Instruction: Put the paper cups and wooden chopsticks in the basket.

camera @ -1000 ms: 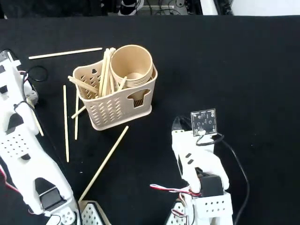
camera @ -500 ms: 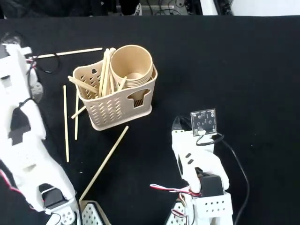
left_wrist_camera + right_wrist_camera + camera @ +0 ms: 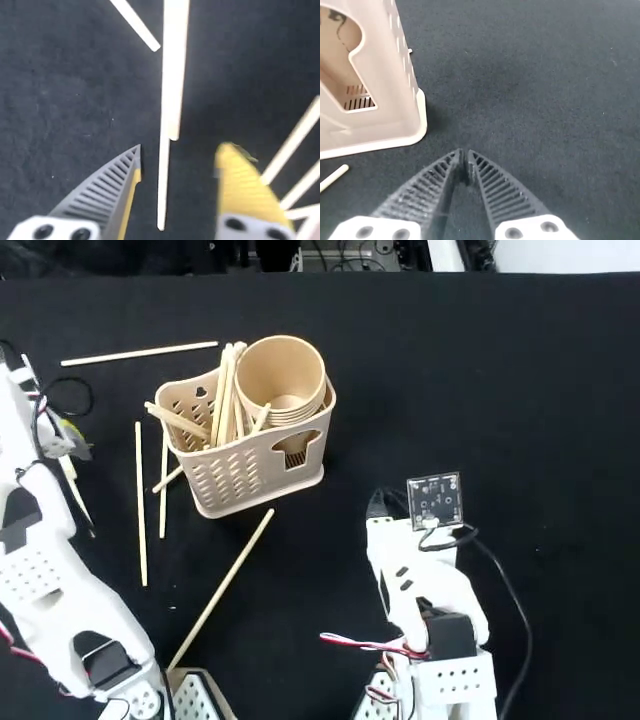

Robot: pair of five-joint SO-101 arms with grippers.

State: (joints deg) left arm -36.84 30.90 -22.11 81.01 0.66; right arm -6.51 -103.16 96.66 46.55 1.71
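Note:
A beige basket (image 3: pixel 255 475) holds stacked paper cups (image 3: pixel 281 375) and several wooden chopsticks (image 3: pixel 225 390). More chopsticks lie loose on the black table: one (image 3: pixel 140 353) behind the basket, several (image 3: pixel 140 502) to its left, one (image 3: pixel 222 588) in front. My left gripper (image 3: pixel 62 445) hovers at the table's left side. In its wrist view the left gripper (image 3: pixel 181 147) is open, and a chopstick (image 3: pixel 170 90) runs between its fingers without touching them. My right gripper (image 3: pixel 378 505) hovers to the right of the basket; the right gripper (image 3: pixel 463 152) is shut and holds nothing.
The basket wall (image 3: pixel 380 95) stands close to the right gripper, with a chopstick end (image 3: pixel 332 177) beside it. Black cloth covers the table (image 3: pixel 500 390). Cables and equipment (image 3: pixel 350 252) line the far edge.
The left arm rose a little; its gripper now straddles a chopstick at the left. The right arm, basket and cups have not moved.

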